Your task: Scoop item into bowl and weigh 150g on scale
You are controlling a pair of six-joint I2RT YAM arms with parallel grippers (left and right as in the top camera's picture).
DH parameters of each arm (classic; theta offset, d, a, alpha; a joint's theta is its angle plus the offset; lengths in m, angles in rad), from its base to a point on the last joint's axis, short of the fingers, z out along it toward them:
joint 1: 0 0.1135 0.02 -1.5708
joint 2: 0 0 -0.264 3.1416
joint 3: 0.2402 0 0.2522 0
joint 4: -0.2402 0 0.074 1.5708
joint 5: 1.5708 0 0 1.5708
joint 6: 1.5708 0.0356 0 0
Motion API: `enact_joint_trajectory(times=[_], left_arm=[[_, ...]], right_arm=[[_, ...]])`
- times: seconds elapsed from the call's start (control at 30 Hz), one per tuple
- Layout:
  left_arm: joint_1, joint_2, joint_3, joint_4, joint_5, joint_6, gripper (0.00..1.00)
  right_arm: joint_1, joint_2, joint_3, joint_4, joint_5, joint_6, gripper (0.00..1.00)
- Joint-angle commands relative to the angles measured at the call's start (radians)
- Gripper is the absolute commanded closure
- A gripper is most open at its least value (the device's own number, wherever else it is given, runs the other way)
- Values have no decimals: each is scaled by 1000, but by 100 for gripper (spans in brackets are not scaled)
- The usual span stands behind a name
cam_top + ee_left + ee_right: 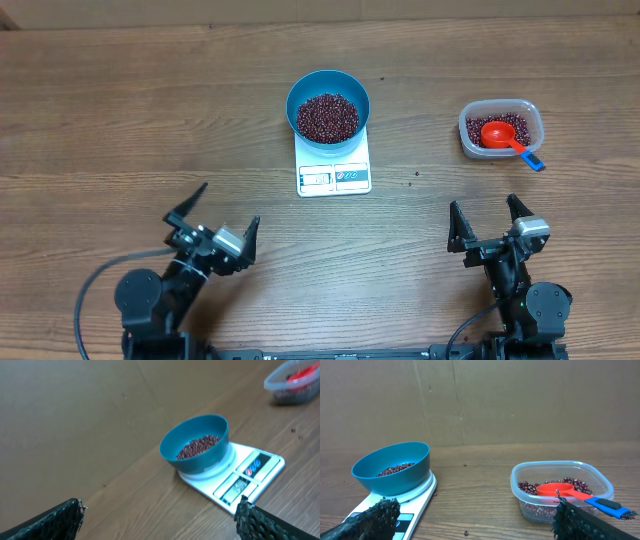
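Tabletop (100, 120): brown wood grain all round; the cardboard wall (520, 400) behind it shows from all the views.
Left hand (230, 203): spread wide apart, holding nothing, near edge, well short of the scale.
Right hand (483, 202): spread apart too, empty, below the tub.
Scale (334, 176): white, mid-tabletop; back half hidden under the bowl, display too small to read.
Bowl (296, 100): blue, sitting on the scale.
Tub (534, 125): clear, well right of the scale; cut off in the left wrist view.
Scoop (497, 133): red, lying in the tub, blue handle tip over the rim.
Beans (327, 117): heaped in the bowl, more in the tub.
Specks (417, 182): dark, loose on the tabletop.
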Motion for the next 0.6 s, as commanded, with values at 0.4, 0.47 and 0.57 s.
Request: enact_joint_trajectory(times=[0.4, 0.47, 0.57], left_arm=[[3, -196, -193, 19, -41, 274, 0], [3, -216, -209, 21, -56, 272, 1], [3, -242, -222, 14, -63, 251, 1]], right_arm=[[8, -11, -11, 5, 10, 10, 0], [8, -11, -11, 5, 10, 10, 0], [8, -11, -11, 5, 10, 10, 0]])
